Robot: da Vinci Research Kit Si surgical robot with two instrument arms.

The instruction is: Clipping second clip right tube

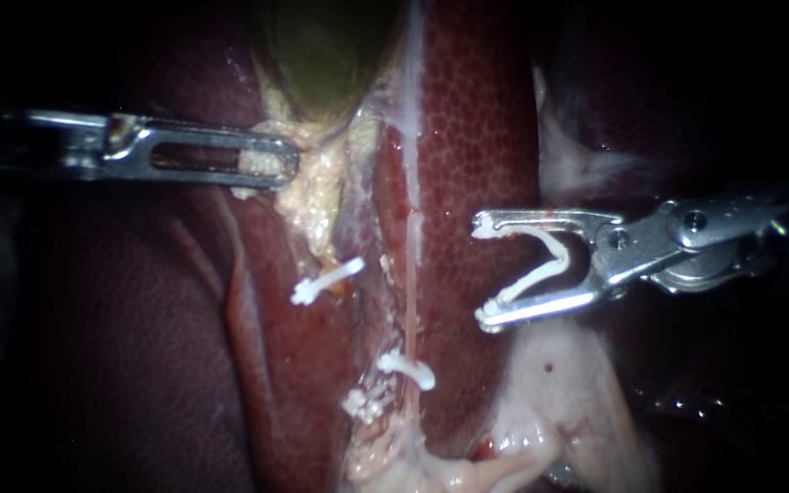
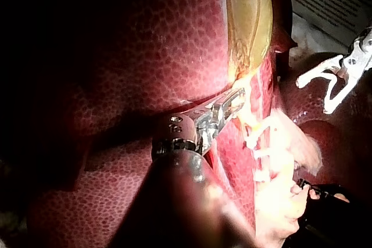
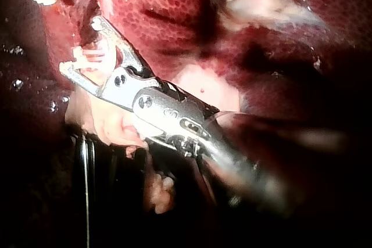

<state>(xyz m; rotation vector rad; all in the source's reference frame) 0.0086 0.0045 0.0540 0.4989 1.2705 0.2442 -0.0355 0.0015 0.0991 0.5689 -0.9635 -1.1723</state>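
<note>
My right instrument (image 1: 484, 271) comes in from the right, its jaws spread wide around an open white clip (image 1: 541, 265) that touches both of them. It hangs just right of the thin pink right tube (image 1: 411, 274), apart from it. One white clip (image 1: 408, 368) sits lower on that tube. Another white clip (image 1: 326, 281) lies on the left tube. My left instrument (image 1: 276, 166) has its slotted jaws shut on pale tissue at the neck of the green gallbladder (image 1: 321, 55). The right wrist view shows the spread jaws (image 3: 79, 45) and the clip (image 3: 93, 56) over the tissue.
Dark red liver (image 1: 477, 137) lies on both sides of the tubes. Pale fatty tissue (image 1: 550, 402) sits under my right instrument. In the left wrist view, my left instrument (image 2: 232, 101) grips beside the gallbladder (image 2: 250, 15), and my right instrument (image 2: 314, 94) hangs beyond it.
</note>
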